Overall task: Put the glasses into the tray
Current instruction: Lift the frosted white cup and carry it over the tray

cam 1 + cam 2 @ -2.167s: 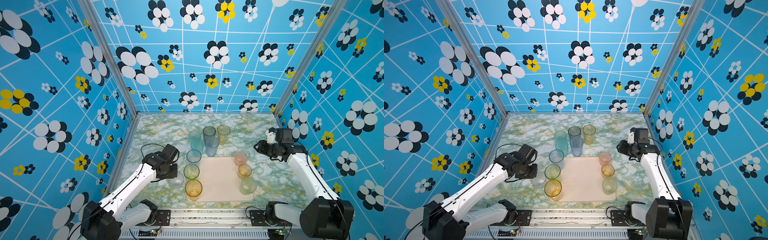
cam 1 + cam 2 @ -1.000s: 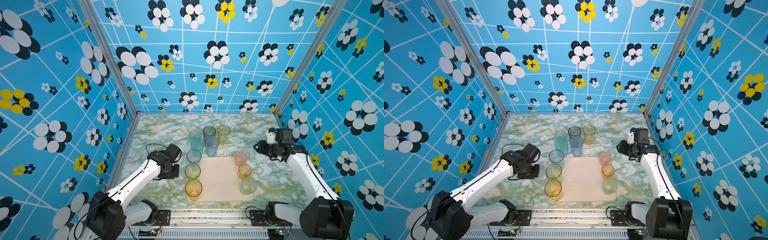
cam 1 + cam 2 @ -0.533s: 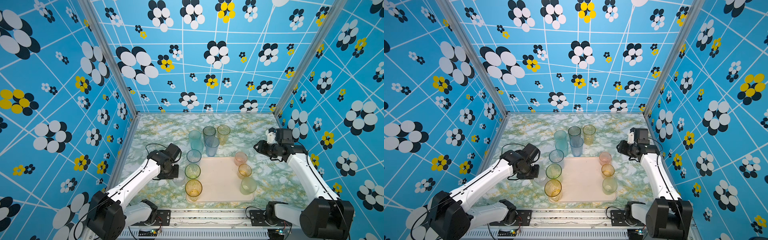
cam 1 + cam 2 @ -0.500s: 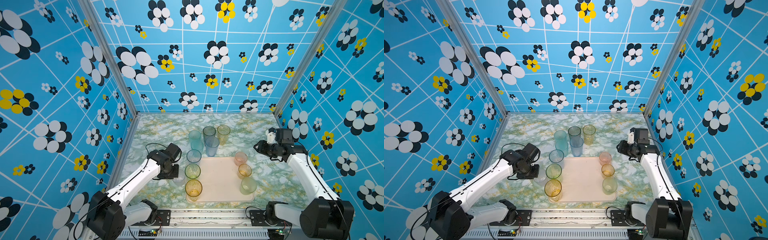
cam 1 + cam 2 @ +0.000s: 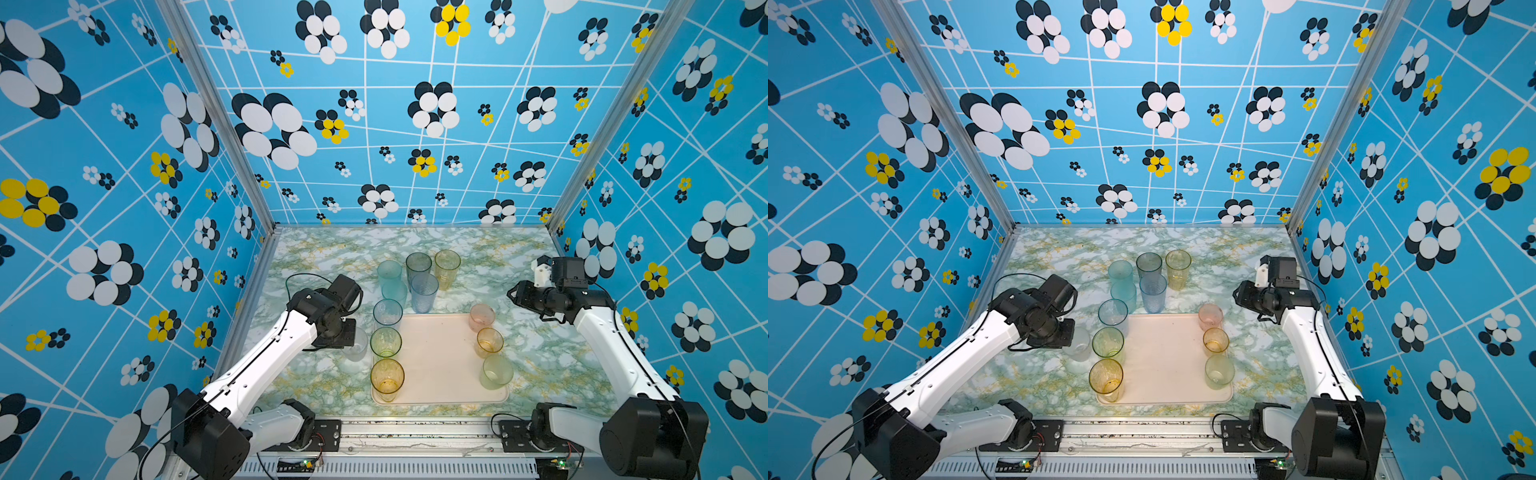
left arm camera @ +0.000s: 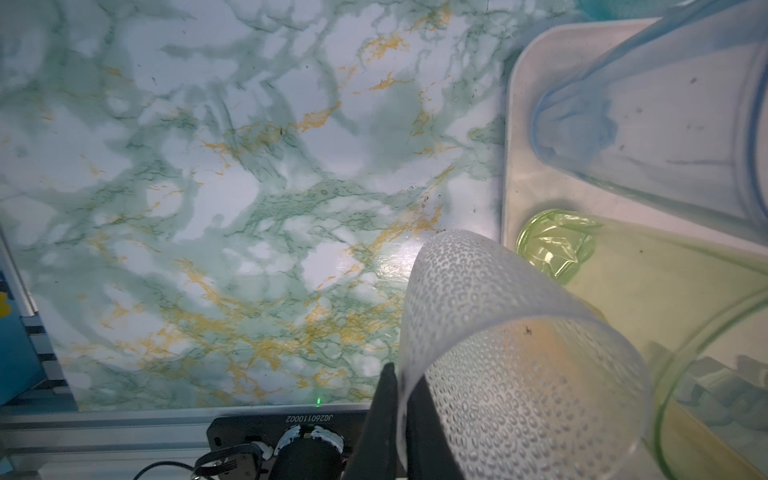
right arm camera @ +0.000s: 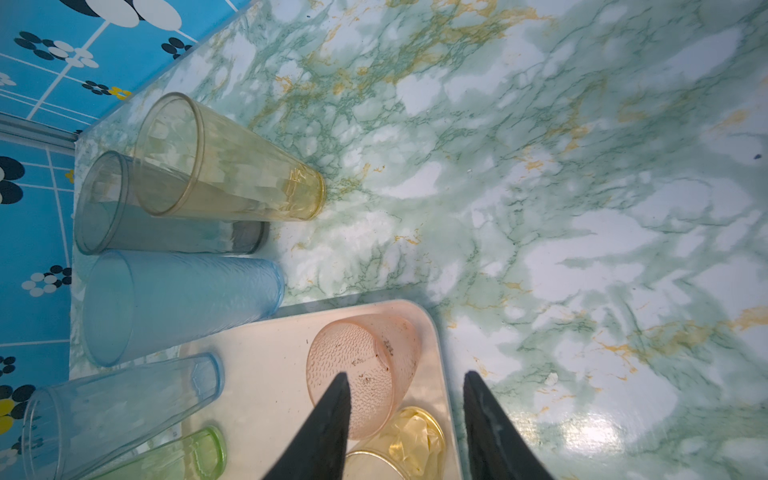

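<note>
My left gripper (image 6: 401,374) is shut on the rim of a short clear dimpled glass (image 6: 498,353), one finger inside and one outside. In both top views this glass (image 5: 355,345) (image 5: 1079,343) stands just left of the cream tray (image 5: 440,357) (image 5: 1163,361). A blue (image 5: 387,311), a green (image 5: 385,343) and an amber glass (image 5: 387,378) line the tray's left side. Pink (image 5: 482,316), orange (image 5: 489,341) and pale green (image 5: 495,372) line its right. My right gripper (image 7: 406,374) hangs open above the pink glass (image 7: 365,374).
Behind the tray stand several tall glasses close together: teal (image 5: 389,272), grey (image 5: 418,266), amber (image 5: 447,264) and blue (image 5: 424,293). Blue flowered walls close in the marble table (image 5: 540,357) on three sides. A metal rail (image 5: 415,432) runs along the front.
Over the last two seconds my left gripper has closed on the clear glass and risen slightly with it. In the last half second the left arm is still moving. The right arm stays still.
</note>
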Controlling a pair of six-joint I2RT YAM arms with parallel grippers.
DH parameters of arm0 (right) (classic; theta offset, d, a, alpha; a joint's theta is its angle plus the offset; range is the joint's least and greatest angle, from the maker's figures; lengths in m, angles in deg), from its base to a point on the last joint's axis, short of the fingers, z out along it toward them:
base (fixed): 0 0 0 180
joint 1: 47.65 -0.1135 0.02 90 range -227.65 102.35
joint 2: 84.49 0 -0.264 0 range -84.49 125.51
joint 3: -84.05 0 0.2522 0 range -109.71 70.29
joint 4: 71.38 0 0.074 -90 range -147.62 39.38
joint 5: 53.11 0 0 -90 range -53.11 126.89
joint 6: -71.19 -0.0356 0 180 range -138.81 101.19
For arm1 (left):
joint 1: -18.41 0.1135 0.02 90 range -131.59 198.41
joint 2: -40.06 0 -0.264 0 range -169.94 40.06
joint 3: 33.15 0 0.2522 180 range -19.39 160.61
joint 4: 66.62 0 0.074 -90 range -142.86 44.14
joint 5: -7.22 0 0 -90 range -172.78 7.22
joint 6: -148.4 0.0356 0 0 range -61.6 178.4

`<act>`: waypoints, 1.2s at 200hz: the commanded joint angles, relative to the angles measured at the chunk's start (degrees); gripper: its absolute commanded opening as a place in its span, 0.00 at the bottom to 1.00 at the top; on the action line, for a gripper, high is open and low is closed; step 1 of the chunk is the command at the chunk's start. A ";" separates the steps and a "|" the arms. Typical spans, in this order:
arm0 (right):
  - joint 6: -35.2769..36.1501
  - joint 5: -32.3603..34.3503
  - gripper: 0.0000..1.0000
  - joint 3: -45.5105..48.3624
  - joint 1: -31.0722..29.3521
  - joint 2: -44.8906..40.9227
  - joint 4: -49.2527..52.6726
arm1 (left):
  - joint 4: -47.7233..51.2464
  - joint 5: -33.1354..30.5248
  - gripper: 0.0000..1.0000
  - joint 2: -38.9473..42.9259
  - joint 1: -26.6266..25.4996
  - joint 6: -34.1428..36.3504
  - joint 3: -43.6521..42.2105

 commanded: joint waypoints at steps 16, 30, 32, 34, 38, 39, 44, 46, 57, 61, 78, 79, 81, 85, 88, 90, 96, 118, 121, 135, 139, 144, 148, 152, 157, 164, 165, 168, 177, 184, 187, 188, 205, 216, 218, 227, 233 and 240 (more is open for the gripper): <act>0.45 -1.06 0.47 0.99 0.04 -1.27 -0.55 | 7.60 -9.39 0.04 1.07 1.21 4.46 6.17; 0.46 -0.91 0.47 0.98 0.10 -1.24 -0.60 | 7.62 -11.04 0.04 1.29 1.62 6.21 9.41; 0.46 -0.89 0.47 0.99 0.11 -1.26 -0.60 | 7.59 -11.17 0.04 1.39 1.63 6.54 9.97; 0.46 -0.89 0.47 0.93 0.10 -1.27 -0.60 | 7.51 -11.29 0.04 1.35 1.63 6.96 10.26; 0.46 -0.88 0.46 0.86 0.08 -1.19 -0.58 | 7.38 -11.66 0.04 1.29 1.64 7.30 11.62; 0.46 -0.88 0.47 0.88 0.06 -1.18 -0.54 | 7.39 -11.72 0.04 1.27 1.64 7.44 11.88; 0.46 -0.81 0.47 0.90 0.08 -1.18 -0.51 | 7.18 -11.98 0.04 1.08 1.64 8.15 13.39; 0.46 -0.80 0.47 0.97 0.13 -1.14 -0.51 | 7.04 -11.96 0.04 0.92 1.64 8.43 14.02; 0.46 -0.58 0.47 0.75 0.07 -0.95 -0.43 | 6.17 -11.78 0.04 0.17 1.64 10.20 17.54; 0.46 -0.54 0.47 0.73 0.12 -0.91 -0.41 | 5.74 -11.65 0.04 -0.16 1.59 10.94 18.88; 0.41 -0.29 0.46 0.44 0.08 -0.73 -0.03 | 3.68 -9.85 0.04 -2.62 1.19 13.87 25.15; 0.39 -0.28 0.46 0.45 0.10 -0.74 0.00 | 3.56 -9.85 0.04 -2.71 1.11 13.98 25.54; 0.37 -0.27 0.46 0.46 0.05 -0.78 0.06 | 3.30 -9.88 0.04 -3.12 0.93 14.17 26.35; 0.37 -0.19 0.46 0.32 0.05 -0.77 0.22 | 2.72 -9.92 0.03 -3.76 0.33 14.65 27.81; 0.37 -0.11 0.46 0.25 0.05 -0.81 0.27 | 2.28 -9.99 0.03 -4.36 -0.12 15.03 28.92; 0.37 -0.05 0.46 0.21 0.03 -0.80 0.39 | 2.10 -10.01 0.03 -4.72 -0.52 15.20 29.68; 0.45 0.14 0.46 0.04 0.08 -0.96 0.80 | 1.37 -10.14 0.04 -5.98 -1.76 16.01 31.90; 0.46 1.43 0.46 -0.22 0.08 -1.53 1.63 | -0.70 -10.49 0.04 -11.43 -6.74 18.79 40.27; 0.46 1.52 0.46 -0.31 0.05 -1.53 1.75 | -1.21 -10.34 0.04 -12.13 -7.44 19.18 41.12; 0.52 1.83 0.46 -1.04 0.04 -1.37 2.53 | -3.63 -8.50 0.04 -15.71 -10.44 21.06 45.18; 0.54 1.88 0.46 -1.26 0.12 -1.29 2.77 | -4.12 -7.84 0.04 -16.85 -11.15 21.62 46.37; 0.63 1.99 0.46 -1.58 0.05 -1.19 3.14 | -4.48 -7.11 0.03 -18.38 -12.16 22.25 47.93; 0.71 2.13 0.46 -1.85 0.04 -1.12 3.52 | -4.59 -6.53 0.04 -19.69 -12.87 22.76 49.15; 0.72 2.31 0.46 -2.09 0.04 -1.09 3.76 | -4.55 -5.88 0.04 -21.08 -13.53 23.28 50.64; 0.80 2.57 0.46 -2.34 0.04 -1.07 4.10 | -4.49 -5.04 0.03 -22.83 -14.35 23.87 52.30; 0.81 2.96 0.46 -2.57 0.04 -1.18 4.47 | -4.23 -3.57 0.03 -25.38 -15.30 24.58 54.54; 0.81 3.06 0.46 -2.68 0.08 -1.22 4.53 | -4.21 -3.32 0.04 -25.77 -15.45 24.70 54.83; 0.87 3.15 0.46 -2.87 0.11 -1.26 4.75 | -4.04 -2.57 0.04 -26.87 -15.90 24.98 55.75; 0.81 3.46 0.46 -3.28 0.05 -1.36 5.10 | -3.56 -0.48 0.04 -30.34 -16.98 25.78 58.36; 0.70 3.67 0.46 -3.60 0.03 -1.44 5.37 | -3.14 1.27 0.03 -33.04 -17.76 26.26 60.35; 0.64 3.76 0.46 -3.76 0.04 -1.44 5.46 | -2.88 2.05 0.03 -34.15 -18.02 26.41 61.08; 0.64 3.77 0.46 -3.76 0.04 -1.44 5.51 | -2.79 2.30 0.03 -34.34 -18.12 26.49 61.40; 0.37 3.86 0.46 -4.29 0.10 -1.44 5.86 | -0.61 4.66 0.03 -41.38 -20.05 27.74 66.38; 0.28 3.93 0.46 -4.52 0.06 -1.44 6.17 | 1.55 5.07 0.03 -45.90 -21.17 28.52 70.16; 0.28 3.94 0.46 -4.58 0.04 -1.40 6.24 | 1.90 5.12 0.03 -46.64 -21.31 28.66 70.68; 0.28 4.19 0.46 -4.87 0.10 -1.36 6.41 | 2.93 5.23 0.03 -49.66 -21.93 29.42 72.91; 0.28 4.34 0.46 -5.03 0.12 -1.29 6.56 | 3.32 5.04 0.03 -51.35 -22.13 29.79 73.85; 0.28 4.47 0.46 -5.18 0.04 -1.19 6.74 | 3.53 5.03 0.03 -53.00 -22.28 30.06 74.71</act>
